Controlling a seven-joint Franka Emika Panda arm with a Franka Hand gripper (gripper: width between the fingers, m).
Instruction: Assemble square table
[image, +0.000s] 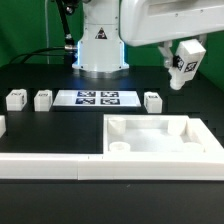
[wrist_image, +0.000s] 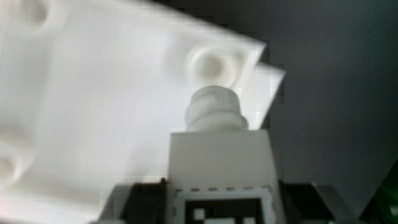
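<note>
My gripper (image: 182, 50) is shut on a white leg post (image: 187, 64) with a black-and-white tag and holds it tilted in the air, above and behind the far right corner of the square slab (image: 150, 140). In the wrist view the post (wrist_image: 222, 140) stands between the dark fingers (wrist_image: 139, 200), its round tip pointing toward the slab (wrist_image: 89, 100) near a corner hole (wrist_image: 217, 65). The post is not touching the slab. Three more leg posts stand on the table: two on the exterior view's left (image: 15, 98) (image: 42, 99) and one by the slab (image: 152, 100).
The marker board (image: 97, 98) lies flat between the loose posts. A long white rail (image: 50, 168) runs along the front and joins the slab's front edge. The robot's base (image: 100, 45) stands at the back centre.
</note>
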